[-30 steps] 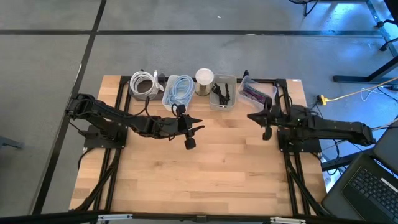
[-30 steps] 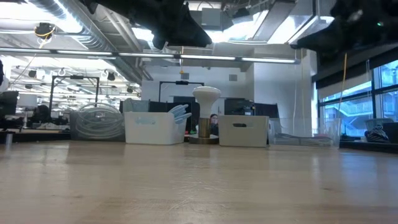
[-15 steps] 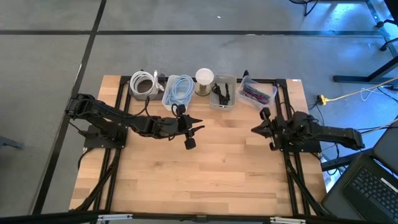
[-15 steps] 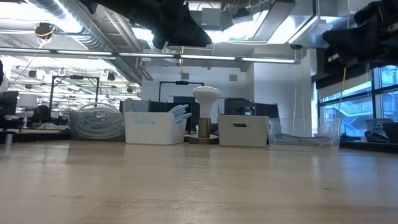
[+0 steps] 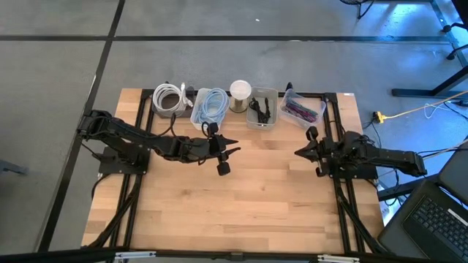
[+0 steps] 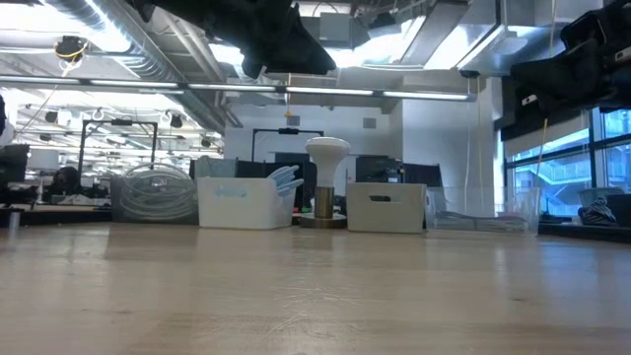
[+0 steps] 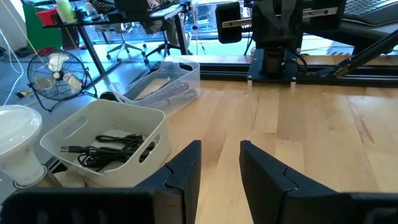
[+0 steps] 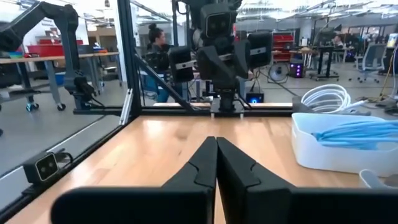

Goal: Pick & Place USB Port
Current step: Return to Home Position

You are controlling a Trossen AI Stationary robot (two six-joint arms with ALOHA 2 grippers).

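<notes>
1. From above, find the lamp (image 5: 240,90) in the back row.
   - The white bin (image 5: 194,117) with the blue cable (image 5: 213,104) sits just left of the lamp. A white coil (image 5: 169,98) lies past that bin.
   - The gray bin (image 5: 269,120) with the black cable (image 5: 259,108) sits just right of the lamp. Next comes the transparent bin (image 5: 319,107) with the violet cable (image 5: 300,109).
   - Every cable lies in a bin, so I think the sorting is done and you are on the going-home step.
   - The left gripper (image 5: 228,150) hangs in front of the lamp, over the wood table (image 5: 241,212). The right gripper (image 5: 300,151) is farther to the lamp's right, by its own stand.
2. From table height, the bins stand in a line on both sides of the lamp (image 6: 326,158). The table is smooth, pale wood. Behind the lamp is a big bright workshop with pipes overhead and windows.
3. In the left wrist view, the left gripper (image 7: 219,149) has its fingers a little apart and holds nothing. The gray bin (image 7: 149,149) sits next to the lamp.
4. In the right wrist view, the right gripper (image 8: 216,142) is pressed closed and holds nothing. A person (image 8: 155,43) sits far back in the room.
5. Next, I think you should fold both arms back toward their stands. Keep them away from the bins. There is nothing left to grab.
</notes>
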